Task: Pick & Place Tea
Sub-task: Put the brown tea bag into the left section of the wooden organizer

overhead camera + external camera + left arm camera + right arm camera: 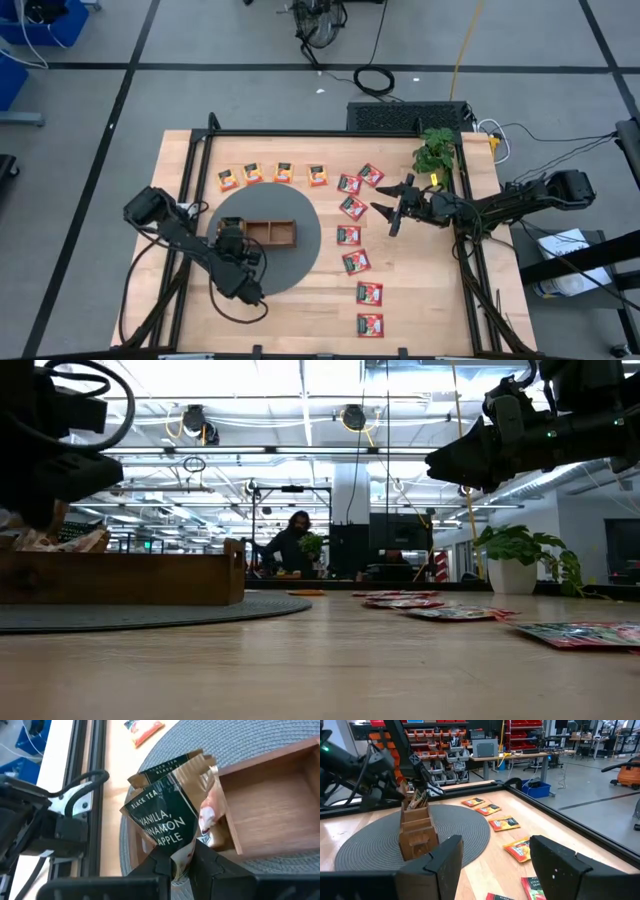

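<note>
Tea packets in two loose lines on the wooden table [420,300]: four orange-yellow packets [272,174] in a row along the far side of the grey round mat [312,250], seven red-and-green packets [353,235] running in a curved column down the mat's right side. Wooden tray [270,232] sits on the mat, three compartments in line, long axis running left to right in the high view.

Left gripper [182,865] is clamped on a dark-and-white packet [167,820], printed "Black Tea, Vanilla, Cinnamon Apple", pinched at its lower edge and standing up, crumpled, from the fingers. Packet hangs just over the tray's left end compartment, where other packets already stand on edge. The compartment next along looks bare.

Key relation: held packet is directly above or a touch outside the tray's end wall; the wrist view does not settle which. Judgement: a drop needs the packet's lower edge inside that wall, its flat face parallel to those already standing there.

Right gripper [395,215] hovers with fingers apart above the upper end of the red-and-green column, nearest packet [353,208] just to its left. Right arm is clearly nearer that column; left arm is nearer the tray.

Potted plant [435,152] at the far right edge, clear of both arms.
</note>
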Action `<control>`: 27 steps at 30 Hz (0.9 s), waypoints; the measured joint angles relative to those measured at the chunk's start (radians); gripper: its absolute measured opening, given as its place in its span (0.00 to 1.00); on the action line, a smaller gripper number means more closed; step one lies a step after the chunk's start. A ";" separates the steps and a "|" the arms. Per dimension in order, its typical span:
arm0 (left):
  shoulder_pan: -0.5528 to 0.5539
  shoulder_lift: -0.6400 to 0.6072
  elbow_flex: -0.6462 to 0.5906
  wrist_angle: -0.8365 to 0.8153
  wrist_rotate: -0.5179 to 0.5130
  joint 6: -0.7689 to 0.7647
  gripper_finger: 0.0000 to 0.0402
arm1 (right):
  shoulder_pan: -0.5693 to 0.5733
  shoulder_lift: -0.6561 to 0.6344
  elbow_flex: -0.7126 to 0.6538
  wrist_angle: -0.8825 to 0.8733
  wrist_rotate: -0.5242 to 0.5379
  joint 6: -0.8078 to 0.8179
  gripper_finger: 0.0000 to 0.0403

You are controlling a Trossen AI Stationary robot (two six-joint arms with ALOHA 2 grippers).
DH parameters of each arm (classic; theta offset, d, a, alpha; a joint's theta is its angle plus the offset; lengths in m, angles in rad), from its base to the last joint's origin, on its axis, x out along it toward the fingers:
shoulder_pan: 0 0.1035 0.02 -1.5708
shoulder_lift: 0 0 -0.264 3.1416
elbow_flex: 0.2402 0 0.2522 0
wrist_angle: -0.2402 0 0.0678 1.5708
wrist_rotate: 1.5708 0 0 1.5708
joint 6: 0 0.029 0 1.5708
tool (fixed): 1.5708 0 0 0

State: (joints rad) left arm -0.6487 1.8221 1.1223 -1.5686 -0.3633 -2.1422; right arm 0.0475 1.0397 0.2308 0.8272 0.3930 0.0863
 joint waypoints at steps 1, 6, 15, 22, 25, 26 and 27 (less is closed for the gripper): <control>0.001 0.000 -0.007 0.001 -0.005 0.000 0.10 | 0.000 0.000 0.000 0.002 0.000 0.000 0.53; 0.025 0.000 -0.034 0.025 -0.024 0.059 0.10 | 0.000 0.000 0.000 0.006 0.002 0.007 0.53; 0.079 0.000 -0.060 0.081 -0.106 0.148 0.11 | 0.000 0.000 0.000 0.006 0.003 0.007 0.53; 0.088 0.000 -0.064 0.081 -0.027 0.177 0.25 | 0.000 0.000 0.000 0.005 0.003 0.007 0.53; 0.087 0.000 -0.064 0.072 -0.012 0.156 0.30 | 0.000 0.000 0.000 0.005 0.003 0.007 0.53; 0.087 0.000 -0.064 0.071 -0.006 0.150 0.32 | 0.000 0.000 0.000 0.005 0.003 0.007 0.53; 0.088 0.000 -0.064 0.070 0.001 0.148 0.34 | 0.000 0.000 0.000 0.005 0.003 0.007 0.53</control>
State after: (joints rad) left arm -0.5610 1.8217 1.0588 -1.4982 -0.3625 -1.9942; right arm 0.0475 1.0397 0.2307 0.8322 0.3958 0.0933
